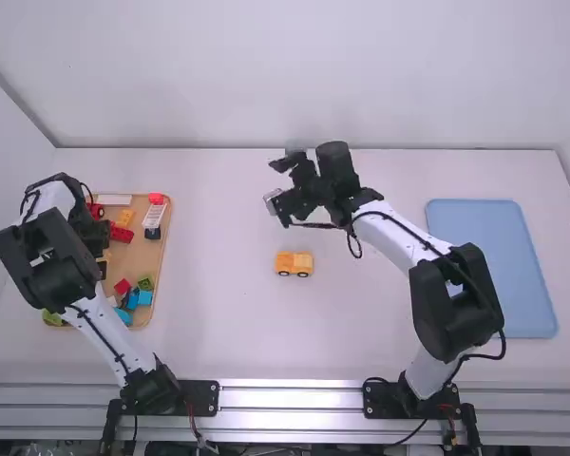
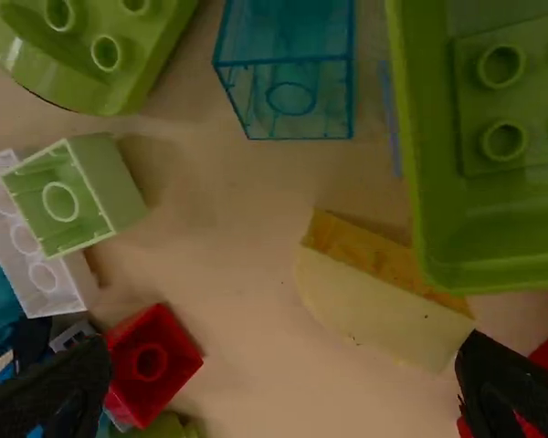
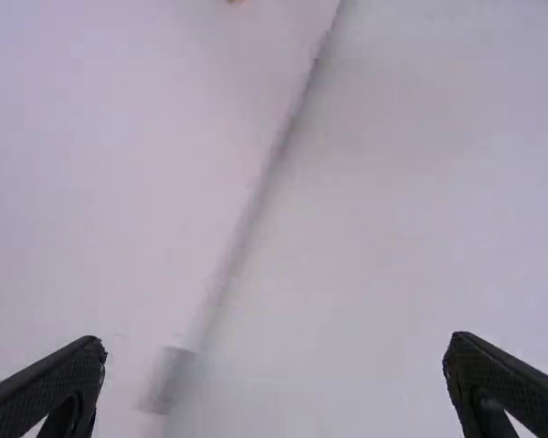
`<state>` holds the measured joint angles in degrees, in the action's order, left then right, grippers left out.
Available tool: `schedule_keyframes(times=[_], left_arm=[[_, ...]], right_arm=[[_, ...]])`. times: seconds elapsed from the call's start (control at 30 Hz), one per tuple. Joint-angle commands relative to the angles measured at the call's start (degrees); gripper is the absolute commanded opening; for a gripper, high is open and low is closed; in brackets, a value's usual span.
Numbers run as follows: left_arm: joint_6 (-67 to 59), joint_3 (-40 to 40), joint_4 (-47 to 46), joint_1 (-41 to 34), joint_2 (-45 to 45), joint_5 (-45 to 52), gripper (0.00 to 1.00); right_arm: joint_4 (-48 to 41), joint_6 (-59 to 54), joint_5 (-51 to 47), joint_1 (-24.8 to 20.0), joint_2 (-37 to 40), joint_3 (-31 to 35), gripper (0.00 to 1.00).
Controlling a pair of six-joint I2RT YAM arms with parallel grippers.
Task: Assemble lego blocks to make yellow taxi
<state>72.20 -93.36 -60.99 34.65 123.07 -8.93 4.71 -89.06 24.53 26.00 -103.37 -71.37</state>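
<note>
Yellow taxi (image 1: pixel 294 263), part-built, stands upright on its wheels mid-counter (image 1: pixel 218 323). Left gripper (image 2: pixel 285 351) is over the wooden tray (image 1: pixel 150 258), fingers spread wide, holding nothing. Right gripper (image 3: pixel 276 342): fingers likewise wide apart, empty, toward the counter's far side.

Step, as judged: pick the next yellow part, likely the curved yellow block (image 2: pixel 384 306). Technique: centre over it, align fingers with its flat sides, descend straight, close gently. Caution: green tub-like block (image 2: pixel 416 164) sits close beside; a tilted approach could snag its rim.
</note>
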Motion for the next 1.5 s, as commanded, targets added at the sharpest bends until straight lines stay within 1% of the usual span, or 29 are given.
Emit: schedule_keyframes(times=[0.0,0.03,0.07,0.13,0.17,0.23,0.3,0.33,0.4,0.43,0.47,0.53,0.63,0.67,0.7,0.73,0.87,0.97,1.1,1.13,1.17,1.23,1.3,1.4,1.47], left_arm=[[0.02,0.07,-1.2,-0.15,0.37,-0.72,0.99],[0.02,0.07,-1.33,-0.15,0.37,-0.13,0.99],[0.02,0.07,-1.36,-0.15,0.37,0.48,0.99],[0.0,0.07,-1.09,-0.15,0.37,3.02,0.99],[0.02,0.07,-1.03,-0.15,0.37,4.04,0.99],[0.0,0.07,-0.87,-0.15,0.37,5.29,0.99],[0.02,0.07,-0.7,-0.15,0.37,5.16,0.99],[0.09,0.07,-0.74,-0.15,0.37,5.01,1.0],[0.9,0.07,-0.46,-0.13,0.37,4.76,0.96],[1.64,0.07,-0.24,-0.15,0.37,4.74,0.95],[2.78,0.07,-0.22,-0.15,0.37,4.37,0.91],[5.53,0.07,-0.5,-0.15,0.37,3.48,0.9],[12.94,0.2,-1.01,-0.15,0.37,2.14,0.93],[17.18,0.26,-0.85,-0.15,0.37,1.31,0.94],[18.21,0.28,-0.76,-0.15,0.37,1.16,0.94],[22.4,0.42,-0.52,-0.15,0.37,0.31,0.96],[28.02,0.74,-1.4,-0.15,0.37,1.2,0.98],[32.74,2.43,-0.83,-0.15,0.37,3.32,0.98],[34.07,5.73,3.21,-0.15,0.37,4.74,0.96],[34.12,6.95,4.9,-0.13,0.37,5.11,0.93],[34.14,7.76,6.43,-0.15,0.37,5.01,0.92],[35.17,8.57,7.87,-0.15,0.37,5.03,0.93],[38.01,8.7,7.74,-0.15,0.37,3.93,0.95],[37.83,7.91,7.5,-0.07,0.37,1.29,0.95],[39.01,6.86,5.07,0.31,0.37,0.28,0.96]], right_arm=[[-1.16,38.69,-1.99,-0.92,0.83,-0.61,0.99],[-1.51,49.55,-3.8,-1.51,0.83,-0.61,0.99],[-2.29,55.1,-4.76,-1.88,0.83,-0.61,0.99],[-6.49,73.46,-5.79,-3.56,0.98,-0.61,0.99],[-7.76,77.66,-5.4,-4.22,1.01,-0.61,0.99],[-9.53,82.55,-5.33,-5.6,1.07,-0.61,0.99],[-8.7,87.19,-4.9,-7.56,1.05,-0.61,0.98],[-8.59,87.14,-4.9,-7.76,1.05,-0.61,0.99],[-8.7,85.57,-4.87,-8.61,1.05,-0.61,0.99],[-8.72,85.66,-4.92,-8.87,1.05,-0.61,0.99],[-8.59,85.61,-4.83,-9.16,1.05,-0.61,0.99],[-8.41,84.54,-4.87,-9.31,1.05,-0.61,0.99],[-8.17,82.62,-4.87,-9.35,1.05,-0.61,0.99],[-8.24,81.79,-4.87,-9.35,1.05,-0.61,0.99],[-8.31,81.46,-4.87,-9.35,1.05,-0.61,0.99],[-8.52,81.07,-4.92,-9.33,1.05,-0.61,0.99],[-8.57,80.63,-4.92,-8.66,1.05,-0.61,0.99],[-8.37,78.44,-4.92,-8.55,1.05,-0.61,0.99],[-8.09,78.49,-4.9,-7.56,1.05,-0.61,0.99],[-7.98,78.4,-4.92,-7.19,1.05,-0.61,0.99],[-7.98,77.9,-4.9,-7.08,1.05,-0.61,0.99],[-8.0,76.48,-4.92,-6.99,1.05,-0.61,0.99],[-8.17,74.73,-4.92,-6.19,1.05,-0.61,0.99],[-8.22,72.98,-4.92,-5.22,1.05,-0.61,0.99],[-8.17,71.32,-4.96,-4.74,1.05,-0.61,0.99]])
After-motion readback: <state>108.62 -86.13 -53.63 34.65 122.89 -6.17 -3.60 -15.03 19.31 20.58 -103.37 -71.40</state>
